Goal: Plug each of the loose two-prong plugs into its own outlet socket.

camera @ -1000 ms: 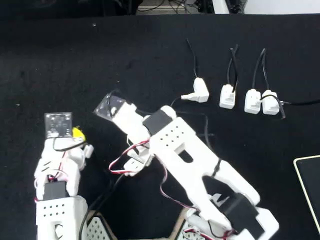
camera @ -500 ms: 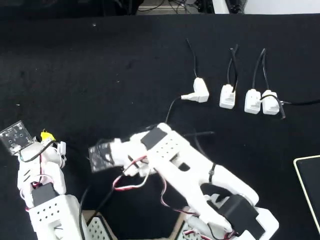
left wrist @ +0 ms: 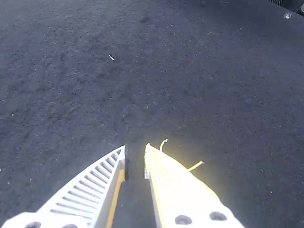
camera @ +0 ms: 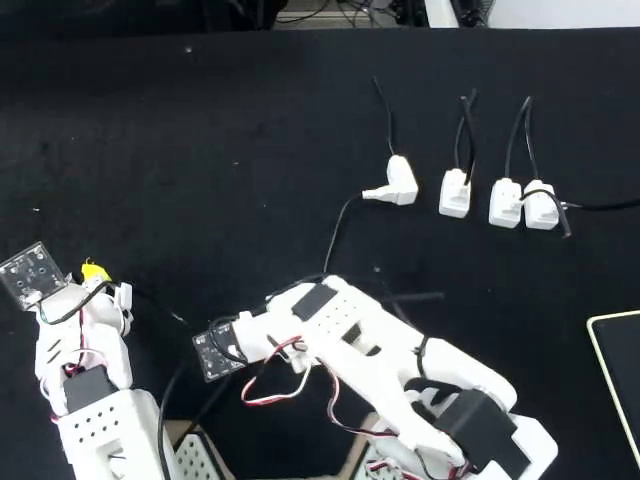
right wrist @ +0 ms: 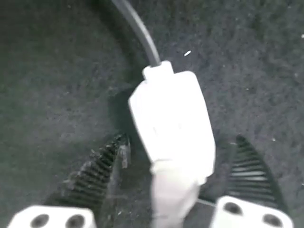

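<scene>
From above, a white plug point(camera: 400, 183) lay on the black worktop point(camera: 200, 150), at the left end of a row with three white connectors point(camera: 505, 203) beside it. In the left wrist view, the left tool point(left wrist: 135, 152) was closed to a thin slit above the worktop. In the right wrist view, the right tool point(right wrist: 180, 142) stood open astride a second plug point(right wrist: 171, 118) on a black cable point(right wrist: 137, 28), with a gap showing on either side.

- 2 arms point(camera: 85, 370) point(camera: 400, 370)
- 2 tools: left tool point(left wrist: 135, 147), right tool point(right wrist: 180, 138)
- 4 white plug-or-socket bodies point(camera: 400, 182) point(camera: 455, 192) point(camera: 506, 203) point(camera: 541, 205) in a row on the desk point(camera: 200, 120)
- 1 more white plug point(right wrist: 171, 118), on 1 black cable point(right wrist: 135, 26)
- 1 light-rimmed panel point(camera: 620, 390)
</scene>
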